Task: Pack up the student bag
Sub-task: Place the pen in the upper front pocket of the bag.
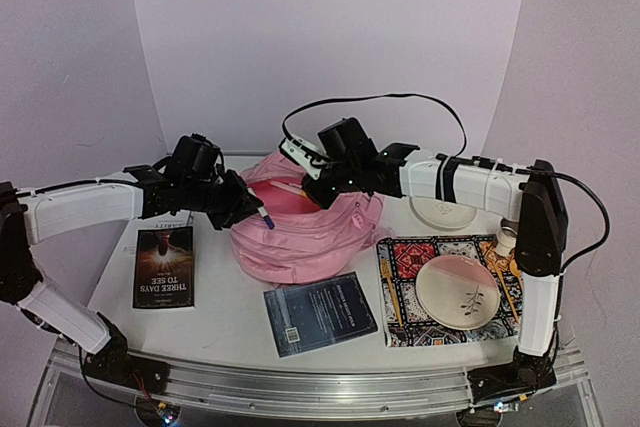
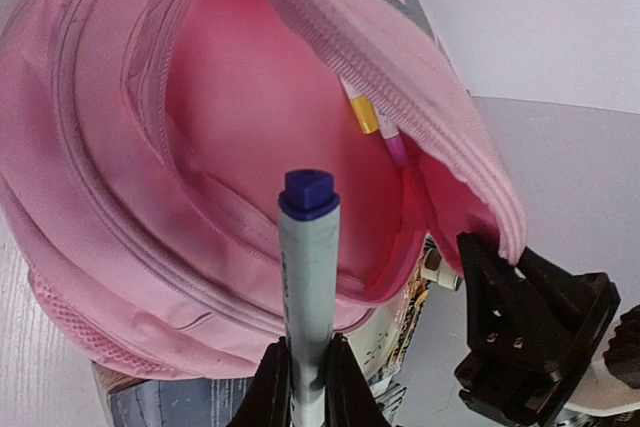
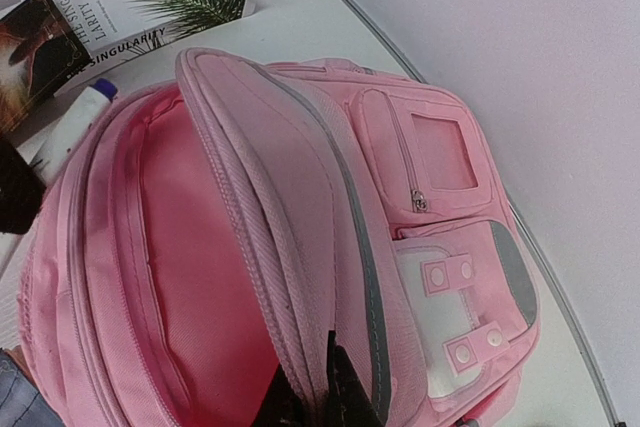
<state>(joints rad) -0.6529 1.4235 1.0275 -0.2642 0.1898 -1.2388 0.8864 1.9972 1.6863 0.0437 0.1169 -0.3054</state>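
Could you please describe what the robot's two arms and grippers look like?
Both the left arm and right arm have white shell segments joined by black joints. The left gripper and right gripper are black, each with two angular fingers. A thin black cable loops above the right arm.

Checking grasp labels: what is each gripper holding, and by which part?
Left gripper pinches a blue-capped marker by its barrel, at the end away from the cap. Right gripper pinches the student bag by the zippered rim of its open flap.
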